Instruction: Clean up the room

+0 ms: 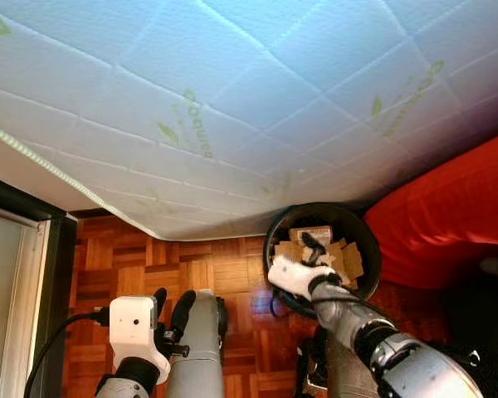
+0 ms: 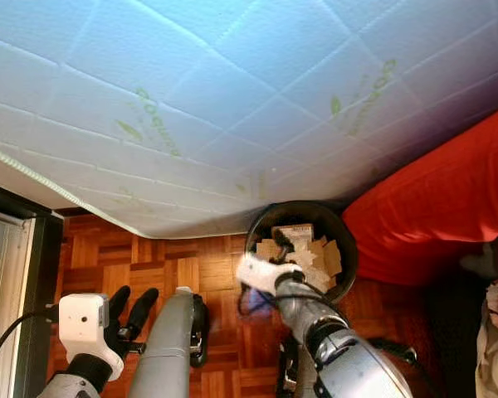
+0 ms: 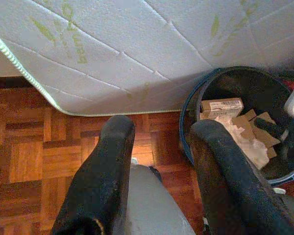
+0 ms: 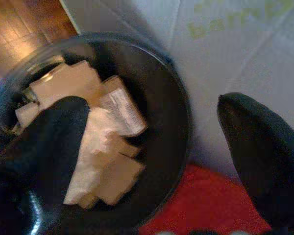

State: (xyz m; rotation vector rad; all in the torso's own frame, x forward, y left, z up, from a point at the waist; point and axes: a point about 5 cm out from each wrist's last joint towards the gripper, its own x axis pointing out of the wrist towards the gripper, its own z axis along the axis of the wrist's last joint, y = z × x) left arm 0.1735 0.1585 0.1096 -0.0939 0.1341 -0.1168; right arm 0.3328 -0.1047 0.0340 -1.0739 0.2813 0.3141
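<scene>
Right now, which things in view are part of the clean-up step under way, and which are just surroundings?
In the job:
- black bin, by the mattress corner
- cardboard scraps and a small box inside it
- right gripper, open above the bin

Just surroundings:
- white quilted mattress
- red fabric beside the bin
- wooden parquet floor
- left gripper, open, idle over the floor

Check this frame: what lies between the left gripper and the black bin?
In the left eye view, a grey cylindrical object and bare parquet floor separate the left gripper from the black bin.
</scene>
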